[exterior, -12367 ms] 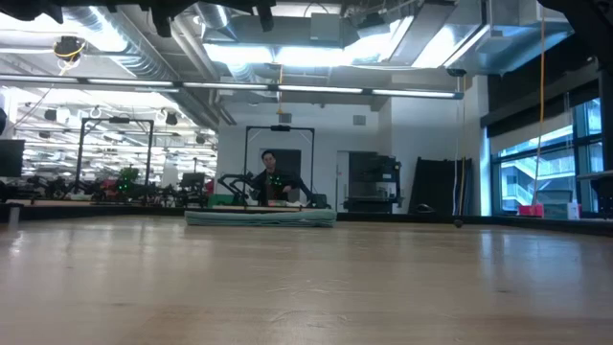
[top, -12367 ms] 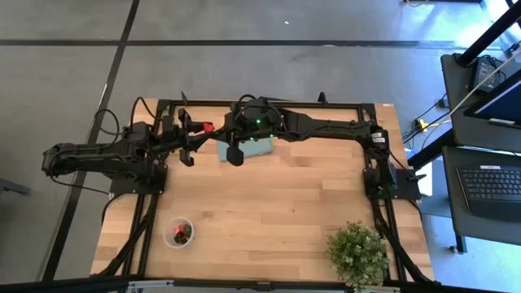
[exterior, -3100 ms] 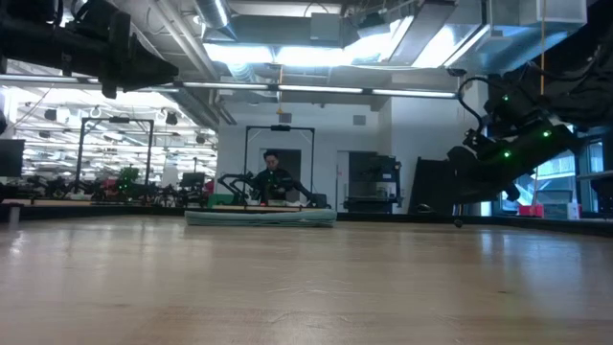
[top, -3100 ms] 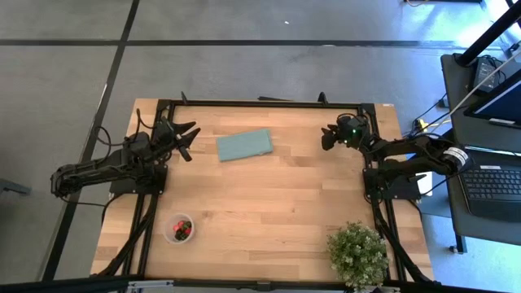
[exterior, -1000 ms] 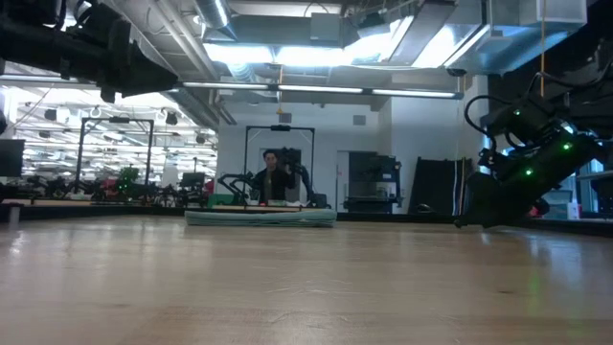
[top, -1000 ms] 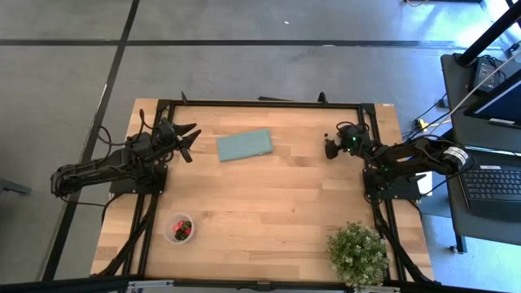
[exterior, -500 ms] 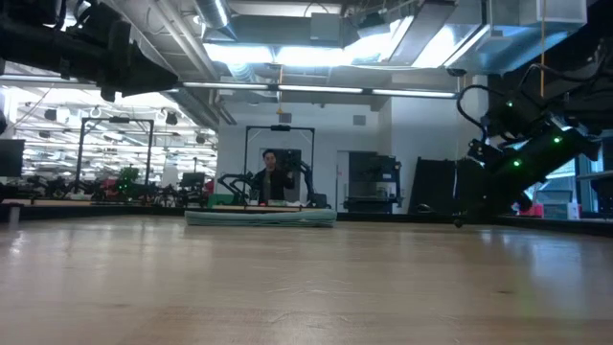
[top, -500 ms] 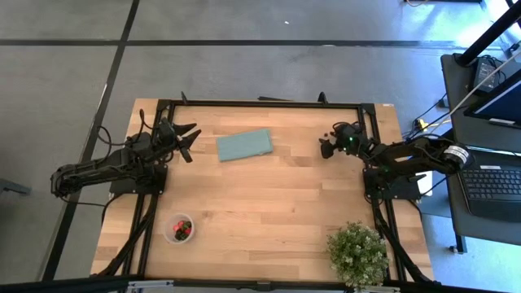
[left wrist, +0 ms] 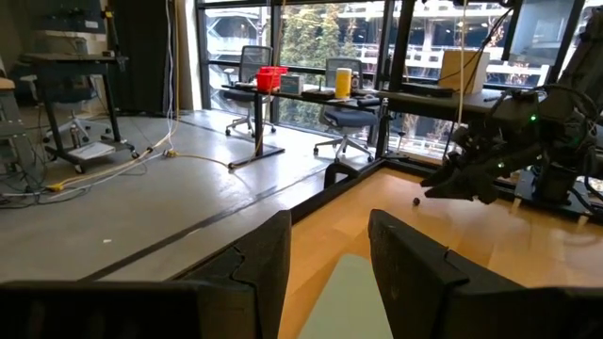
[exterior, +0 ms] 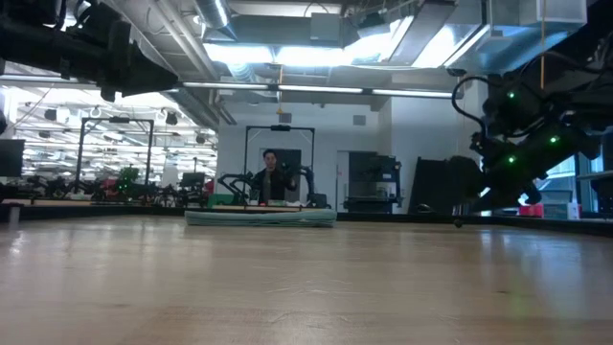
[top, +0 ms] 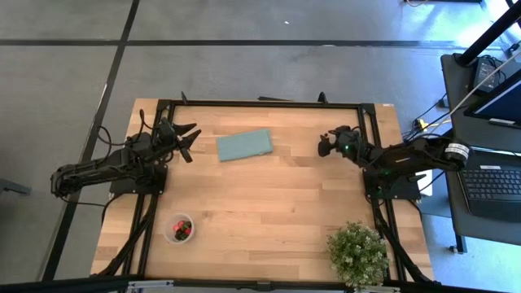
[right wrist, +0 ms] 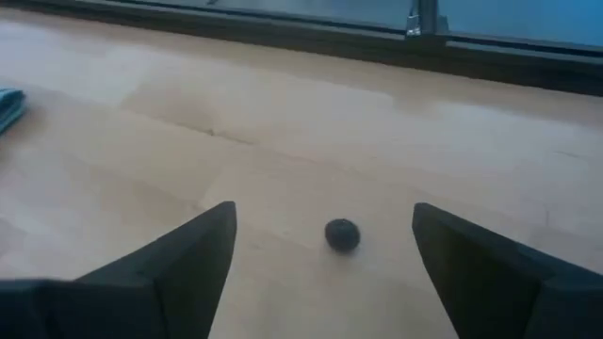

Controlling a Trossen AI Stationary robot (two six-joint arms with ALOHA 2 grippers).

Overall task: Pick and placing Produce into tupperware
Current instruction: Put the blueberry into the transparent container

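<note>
One dark berry of produce lies on the wood table, just ahead of my right gripper and in line with the gap between its open fingers, untouched. From the left wrist view the berry shows below that gripper. From above, my right gripper hovers at the far right of the table. The tupperware stands on its base near the front left, with red and dark pieces inside. My left gripper waits at the far left, open and holding nothing.
A flat teal rectangle lies at the far middle of the table, between the two grippers. A bushy green potted plant stands at the near right corner. Bare wood spreads across the middle.
My right gripper has swung well over toward the table's right edge and rolled at the wrist, now open above the table.
</note>
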